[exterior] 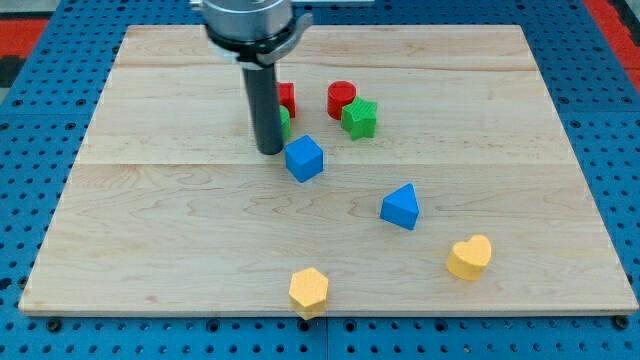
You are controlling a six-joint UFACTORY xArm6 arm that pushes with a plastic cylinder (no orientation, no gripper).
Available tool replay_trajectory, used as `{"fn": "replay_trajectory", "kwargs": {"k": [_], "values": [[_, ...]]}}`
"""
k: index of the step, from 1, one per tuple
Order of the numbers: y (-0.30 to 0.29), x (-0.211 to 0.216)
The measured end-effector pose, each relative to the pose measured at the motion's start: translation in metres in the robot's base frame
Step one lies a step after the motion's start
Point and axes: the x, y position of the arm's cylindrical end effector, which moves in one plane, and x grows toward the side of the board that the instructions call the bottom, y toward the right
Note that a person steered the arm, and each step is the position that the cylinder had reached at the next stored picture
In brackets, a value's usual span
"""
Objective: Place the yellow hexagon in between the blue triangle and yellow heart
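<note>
The yellow hexagon (309, 290) lies near the board's bottom edge, a little left of centre. The blue triangle (400, 207) sits up and to its right. The yellow heart (469, 257) lies to the right of the hexagon and below-right of the triangle. My tip (269, 150) rests on the board near the middle top, just left of a blue cube (304, 158), far above the hexagon. The rod hides part of a green block (285, 123) and a red block (286, 98) behind it.
A red cylinder (341, 98) and a green star-like block (360, 118) stand to the right of the rod. The wooden board (150, 220) lies on a blue pegboard surface (30, 150).
</note>
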Motion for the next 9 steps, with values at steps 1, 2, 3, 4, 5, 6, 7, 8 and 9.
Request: {"fn": "replay_trajectory", "kwargs": {"k": [1, 2, 3, 4, 5, 6, 7, 8, 9], "values": [[-0.04, 0.03], [-0.041, 0.119], [-0.041, 0.19], [-0.025, 0.203], [-0.005, 0.202], [0.11, 0.202], [0.188, 0.202], [0.216, 0.202], [0.177, 0.202]]}}
